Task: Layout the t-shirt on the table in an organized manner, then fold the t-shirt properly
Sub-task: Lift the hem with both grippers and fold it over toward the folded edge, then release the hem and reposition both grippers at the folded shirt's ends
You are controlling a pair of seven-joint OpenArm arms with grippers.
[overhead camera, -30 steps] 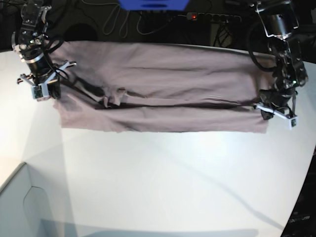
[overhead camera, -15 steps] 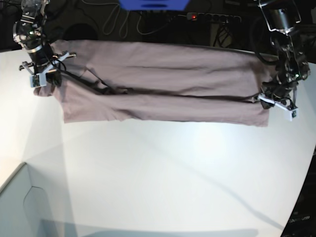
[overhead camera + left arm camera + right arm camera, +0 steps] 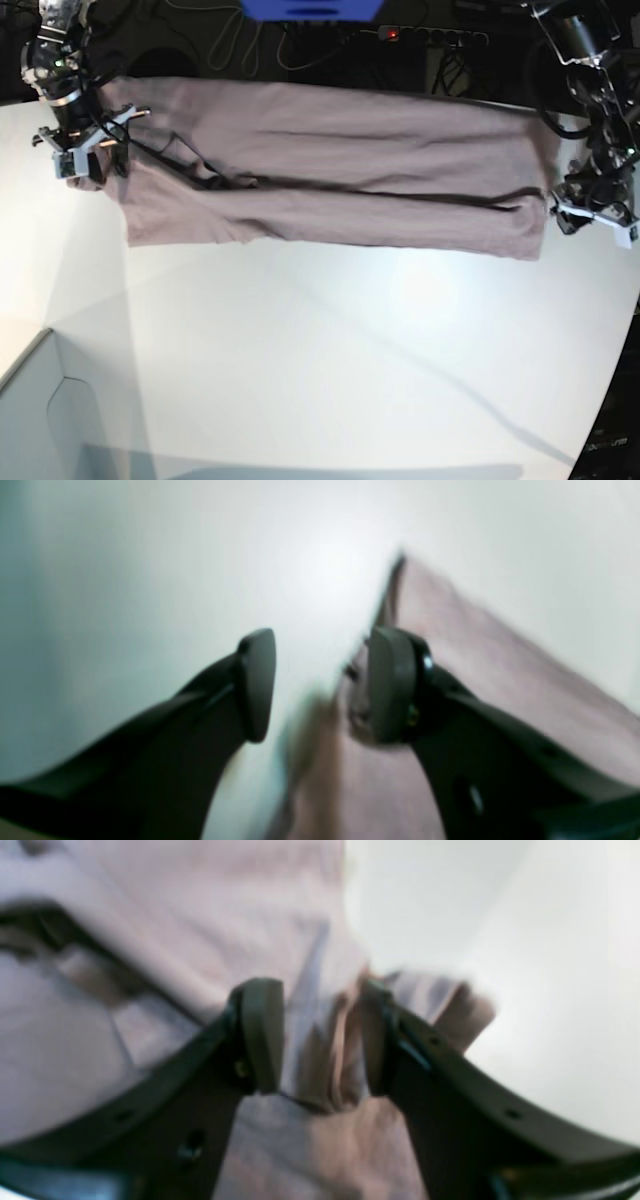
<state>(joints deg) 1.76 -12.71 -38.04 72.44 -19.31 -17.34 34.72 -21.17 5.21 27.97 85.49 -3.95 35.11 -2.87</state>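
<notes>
t-shirt long, flat, creased lengthwise

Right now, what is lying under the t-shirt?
Under the t-shirt lies the white table, bare in front of it. The shirt is folded lengthwise, so its lower layer and the tabletop beneath stay hidden.

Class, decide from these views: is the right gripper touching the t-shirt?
Touching. In the right wrist view a bunched fold of the t-shirt sits between the fingers of the right gripper, which stand parted, the cloth lying against their inner faces.
</notes>
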